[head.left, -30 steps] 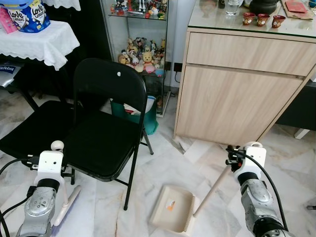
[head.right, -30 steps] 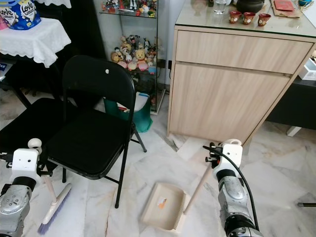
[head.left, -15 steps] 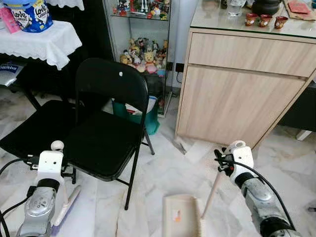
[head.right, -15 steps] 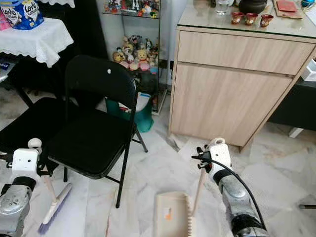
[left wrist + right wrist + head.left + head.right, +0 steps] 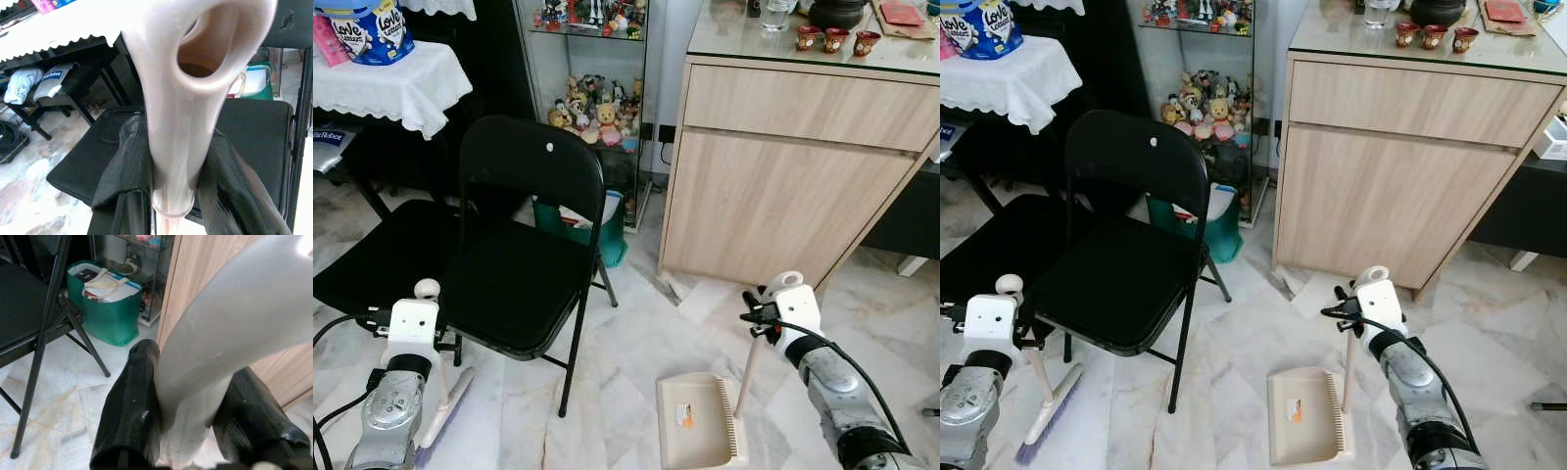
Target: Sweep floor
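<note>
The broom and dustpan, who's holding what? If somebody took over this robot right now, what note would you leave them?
Left end effector: shut on the broom handle, bristles on the marble floor beside the black folding chair.
Right end effector: shut on the dustpan handle, held upright; the beige dustpan sits flat on the floor before the wooden cabinet.
Done: both tools gripped; an orange label is stuck to the pan.
Left: sweeping, as far as can be judged.
</note>
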Motion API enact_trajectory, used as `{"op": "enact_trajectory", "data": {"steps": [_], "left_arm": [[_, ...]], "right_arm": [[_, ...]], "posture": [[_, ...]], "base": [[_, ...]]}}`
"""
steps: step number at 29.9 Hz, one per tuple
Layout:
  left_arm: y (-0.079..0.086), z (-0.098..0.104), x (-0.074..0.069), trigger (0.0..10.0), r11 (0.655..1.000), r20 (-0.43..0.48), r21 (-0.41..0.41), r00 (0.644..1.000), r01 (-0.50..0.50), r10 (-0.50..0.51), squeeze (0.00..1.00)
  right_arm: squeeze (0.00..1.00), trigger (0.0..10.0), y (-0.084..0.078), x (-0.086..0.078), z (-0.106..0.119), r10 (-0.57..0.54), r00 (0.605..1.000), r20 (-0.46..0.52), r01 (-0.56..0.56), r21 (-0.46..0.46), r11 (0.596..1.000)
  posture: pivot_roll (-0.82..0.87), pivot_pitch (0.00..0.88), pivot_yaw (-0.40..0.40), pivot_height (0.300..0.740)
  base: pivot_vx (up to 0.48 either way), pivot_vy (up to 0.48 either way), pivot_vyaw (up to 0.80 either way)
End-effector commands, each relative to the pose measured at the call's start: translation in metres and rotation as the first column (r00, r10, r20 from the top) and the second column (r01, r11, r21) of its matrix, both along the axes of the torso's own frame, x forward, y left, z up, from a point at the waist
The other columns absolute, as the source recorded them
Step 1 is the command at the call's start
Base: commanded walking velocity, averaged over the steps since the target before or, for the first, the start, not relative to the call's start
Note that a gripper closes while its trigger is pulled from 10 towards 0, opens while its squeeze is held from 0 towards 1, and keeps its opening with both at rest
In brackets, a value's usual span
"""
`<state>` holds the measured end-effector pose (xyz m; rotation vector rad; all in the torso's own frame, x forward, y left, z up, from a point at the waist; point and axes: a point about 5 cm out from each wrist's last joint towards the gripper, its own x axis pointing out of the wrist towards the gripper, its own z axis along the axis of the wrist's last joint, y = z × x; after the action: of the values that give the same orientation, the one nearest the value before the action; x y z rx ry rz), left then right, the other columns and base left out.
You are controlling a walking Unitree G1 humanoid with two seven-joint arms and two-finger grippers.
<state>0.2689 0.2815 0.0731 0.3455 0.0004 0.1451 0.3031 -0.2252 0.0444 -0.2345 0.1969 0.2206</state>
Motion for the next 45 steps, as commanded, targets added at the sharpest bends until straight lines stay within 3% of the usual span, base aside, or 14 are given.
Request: {"op": "enact_trajectory", "data": {"steps": [1, 12, 22, 28, 29, 30, 35, 36, 44, 45], "left_arm": [[0.001, 0.004, 0.0, 10.0, 1.0, 0.023, 0.009, 1.0, 0.006, -0.006, 0.0], [0.001, 0.006, 0.001, 10.0, 1.0, 0.022, 0.012, 1.0, 0.012, -0.013, 0.0], [-0.001, 0.007, 0.004, 10.0, 1.0, 0.027, 0.009, 0.999, 0.019, -0.019, 0.0], [0.0, 0.007, 0.004, 10.0, 1.0, 0.029, 0.011, 0.999, 0.016, -0.017, 0.0], [0.0, 0.007, 0.003, 10.0, 1.0, 0.028, 0.012, 0.999, 0.015, -0.016, 0.0], [0.001, 0.007, 0.003, 10.0, 1.0, 0.028, 0.012, 0.999, 0.015, -0.015, 0.0], [0.001, 0.007, 0.003, 10.0, 1.0, 0.028, 0.012, 1.0, 0.014, -0.015, 0.0], [0.001, 0.007, 0.003, 10.0, 1.0, 0.027, 0.011, 0.999, 0.016, -0.016, 0.0], [-0.001, 0.007, 0.004, 10.0, 1.0, 0.028, 0.01, 0.999, 0.024, -0.024, 0.0], [-0.001, 0.007, 0.004, 10.0, 1.0, 0.027, 0.01, 0.999, 0.025, -0.025, 0.0]], "right_arm": [[0.0, 10.0, 0.006, -0.003, -0.004, 0.012, 1.0, -0.008, -0.012, 0.019, 1.0], [0.0, 10.0, -0.004, -0.002, 0.003, -0.051, 0.998, 0.045, 0.048, 0.059, 0.997], [0.0, 10.0, -0.004, -0.006, -0.003, -0.059, 0.998, 0.023, 0.058, 0.063, 0.996], [0.0, 10.0, -0.007, -0.009, -0.008, -0.125, 0.992, 0.005, 0.125, 0.04, 0.991], [0.45, 10.0, -0.009, -0.01, -0.009, -0.15, 0.989, 0.005, 0.15, 0.03, 0.988], [1.0, 10.0, -0.01, -0.01, -0.009, -0.162, 0.987, 0.006, 0.161, 0.025, 0.987], [1.0, 10.0, -0.013, -0.011, -0.01, -0.198, 0.98, 0.01, 0.198, 0.014, 0.98], [0.0, 10.0, -0.013, -0.011, -0.01, -0.205, 0.979, 0.013, 0.205, 0.007, 0.979], [0.0, 10.0, -0.016, -0.011, -0.01, -0.259, 0.965, 0.033, 0.259, -0.005, 0.966], [0.23, 10.0, -0.016, -0.012, -0.01, -0.262, 0.964, 0.035, 0.263, -0.005, 0.965]], "posture": [[0.0, 0.096, 0.022, 0.74], [0.0, 0.097, 0.031, 0.74], [0.0, 0.092, 0.033, 0.74], [0.0, 0.089, 0.032, 0.74], [0.01, 0.085, 0.03, 0.74], [0.01, 0.085, 0.03, 0.74], [0.01, 0.085, 0.03, 0.74], [0.01, 0.081, 0.03, 0.74], [0.0, 0.083, 0.034, 0.74], [0.0, 0.083, 0.034, 0.74]], "base": [[0.0, 0.0, 0.0], [0.0, 0.0, 0.0], [0.0, 0.0, 0.0], [0.0, 0.0, 0.0], [0.0, 0.0, 0.0], [0.0, 0.0, 0.0], [0.0, 0.0, 0.0], [0.0, 0.0, 0.0], [0.0, 0.0, 0.0], [0.0, 0.0, 0.0]]}}
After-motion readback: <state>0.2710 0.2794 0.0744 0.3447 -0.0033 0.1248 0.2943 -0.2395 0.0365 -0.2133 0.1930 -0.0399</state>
